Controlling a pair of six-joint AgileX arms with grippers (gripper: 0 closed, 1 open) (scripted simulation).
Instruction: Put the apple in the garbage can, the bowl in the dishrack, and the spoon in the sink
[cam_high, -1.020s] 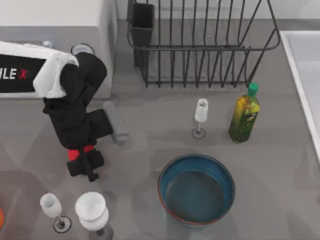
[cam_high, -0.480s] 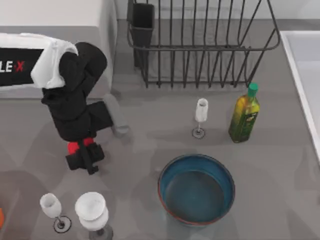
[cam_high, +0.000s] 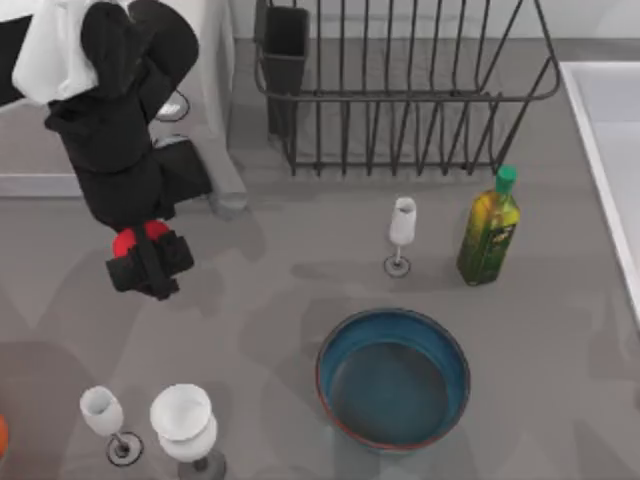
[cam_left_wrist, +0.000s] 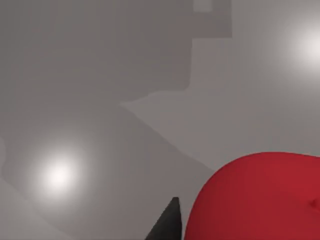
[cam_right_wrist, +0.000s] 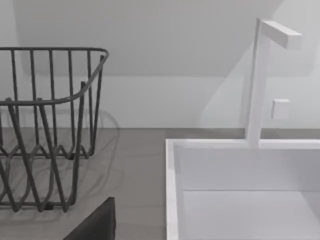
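At the left of the top view, my left gripper (cam_high: 150, 262) hangs above the bare grey table (cam_high: 270, 300), its fingers clenched on the apple (cam_high: 140, 238), whose red shows between the black pads; in the left wrist view the apple (cam_left_wrist: 260, 197) swells at the lower right beside one dark fingertip (cam_left_wrist: 167, 222). So the first step is in hand, I judge: the apple is gripped and off the table, and the garbage can is next. I see no can in these views, so the next move calls for carrying the fruit off toward wherever it stands, probably beyond the left edge, keeping the grip firm and clearing the microwave (cam_high: 215, 90) at the upper left.

The bowl (cam_high: 393, 378) sits untouched at lower centre, well apart from the dishrack (cam_high: 400, 90) at the top. The sink (cam_high: 605, 150) lies along the right edge. My right arm is parked near that sink (cam_right_wrist: 240, 190); whether its fingers are released I cannot tell.
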